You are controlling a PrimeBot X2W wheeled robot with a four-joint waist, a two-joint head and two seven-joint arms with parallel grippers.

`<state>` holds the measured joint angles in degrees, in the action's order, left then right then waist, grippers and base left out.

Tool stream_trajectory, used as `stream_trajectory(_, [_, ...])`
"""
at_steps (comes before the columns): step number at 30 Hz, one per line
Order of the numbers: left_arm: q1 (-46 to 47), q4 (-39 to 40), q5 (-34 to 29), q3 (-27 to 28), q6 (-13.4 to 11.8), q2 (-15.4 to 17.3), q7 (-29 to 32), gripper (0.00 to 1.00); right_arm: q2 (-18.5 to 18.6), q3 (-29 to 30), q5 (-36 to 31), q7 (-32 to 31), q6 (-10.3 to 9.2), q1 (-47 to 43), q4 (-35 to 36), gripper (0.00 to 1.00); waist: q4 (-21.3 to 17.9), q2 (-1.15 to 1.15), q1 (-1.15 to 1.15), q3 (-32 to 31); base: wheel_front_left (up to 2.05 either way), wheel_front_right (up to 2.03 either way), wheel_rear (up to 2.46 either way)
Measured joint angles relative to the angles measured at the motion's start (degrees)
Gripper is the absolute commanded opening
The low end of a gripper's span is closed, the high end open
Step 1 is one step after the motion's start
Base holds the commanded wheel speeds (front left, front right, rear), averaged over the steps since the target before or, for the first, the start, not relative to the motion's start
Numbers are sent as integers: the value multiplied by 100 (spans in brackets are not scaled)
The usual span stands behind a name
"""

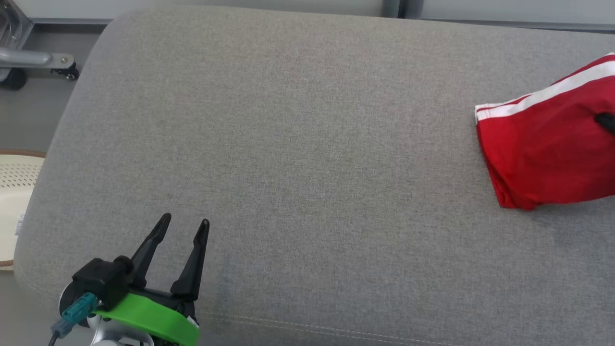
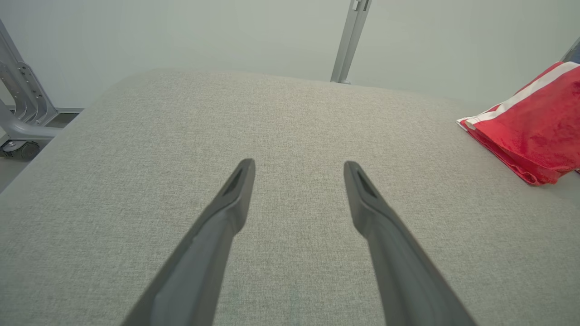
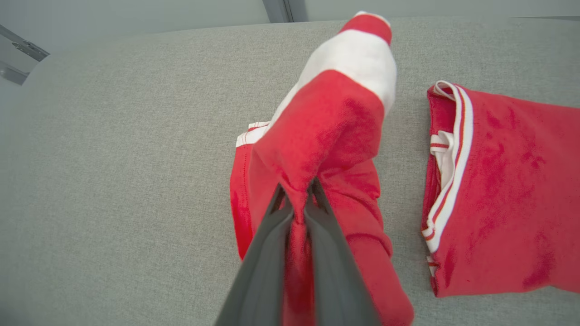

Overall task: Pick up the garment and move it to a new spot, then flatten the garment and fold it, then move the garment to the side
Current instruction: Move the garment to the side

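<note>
Over cushion (image 1: 307, 168), red white-striped garment (image 1: 543, 154).

The garment (image 1: 543, 149) is held up over the cushion (image 1: 298, 144), the right gripper (image 3: 297, 186) over it with a fold between its fingers (image 3: 267, 253). The left gripper (image 1: 185, 223) hangs over the cushion's near left corner, well apart from the garment. A wheeled frame (image 1: 33, 60) stands beyond the cushion's far left corner, a container (image 1: 14, 192) beside its left edge.
</note>
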<state>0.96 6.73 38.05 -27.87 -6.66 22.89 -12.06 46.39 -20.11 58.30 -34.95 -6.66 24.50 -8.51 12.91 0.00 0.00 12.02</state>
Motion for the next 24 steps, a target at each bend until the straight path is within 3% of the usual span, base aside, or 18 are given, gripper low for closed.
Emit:
stream_trajectory(17, [727, 305, -119, -73, 9, -182, 90, 100, 760, 731, -292, -242, -51, 539, -603, 0, -73, 0, 0, 1090, 0, 0, 0])
stream_trajectory(24, [766, 265, -162, 12, 8, -154, 99, 100, 905, 1059, -305, -238, -51, 680, -889, 0, -194, 0, 0, 1352, 0, 0, 0])
